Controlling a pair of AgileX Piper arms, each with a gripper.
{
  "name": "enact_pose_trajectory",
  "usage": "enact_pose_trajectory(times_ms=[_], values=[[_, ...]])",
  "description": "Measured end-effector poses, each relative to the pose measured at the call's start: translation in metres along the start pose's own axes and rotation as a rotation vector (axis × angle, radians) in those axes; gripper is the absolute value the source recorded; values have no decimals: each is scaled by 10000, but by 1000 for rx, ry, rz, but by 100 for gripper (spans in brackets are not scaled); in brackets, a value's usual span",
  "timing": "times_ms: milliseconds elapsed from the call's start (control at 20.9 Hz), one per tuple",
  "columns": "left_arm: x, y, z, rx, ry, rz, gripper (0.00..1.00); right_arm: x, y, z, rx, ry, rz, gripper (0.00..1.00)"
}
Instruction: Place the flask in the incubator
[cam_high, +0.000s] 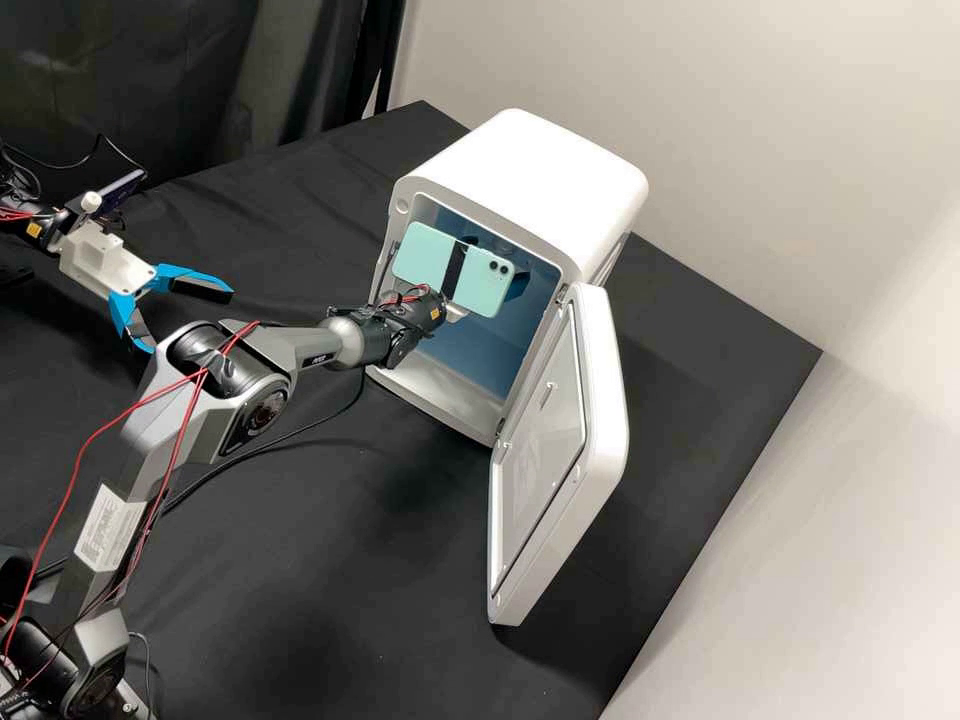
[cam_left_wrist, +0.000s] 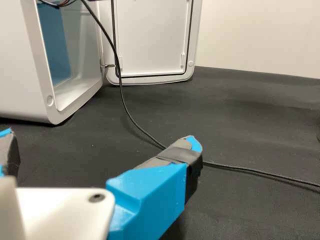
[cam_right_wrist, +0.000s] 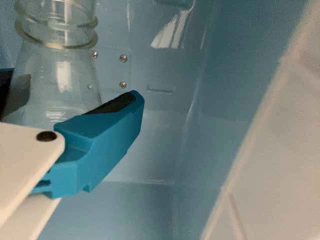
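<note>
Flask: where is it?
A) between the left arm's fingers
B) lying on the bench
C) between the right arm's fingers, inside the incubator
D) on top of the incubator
C: the right wrist view shows the flask between the right fingers, with blue walls of the incubator around it.

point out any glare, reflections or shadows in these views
right wrist view: bright highlights streak the flask glass, and pale reflections sit on the incubator inner wall; high view: a soft shadow lies on the wall past the bench edge; left wrist view: even light, faint sheen on the bench
</note>
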Motion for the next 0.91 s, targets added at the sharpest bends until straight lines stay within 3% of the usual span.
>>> enact_pose_trajectory(times_ms=[48, 96, 479, 911], values=[[1, -3, -1, -1, 0, -1, 100, 18, -34, 3, -9, 0, -6, 0], [0, -2, -3, -1, 1, -1, 100, 36, -69, 16, 4, -8, -11, 0], [0, -2, -3, -1, 1, -1, 100, 123, -377, 156, 7, -44, -74, 0], [20, 3, -15, -1, 1, -1, 100, 102, -509, 293, -1, -81, -109, 0]])
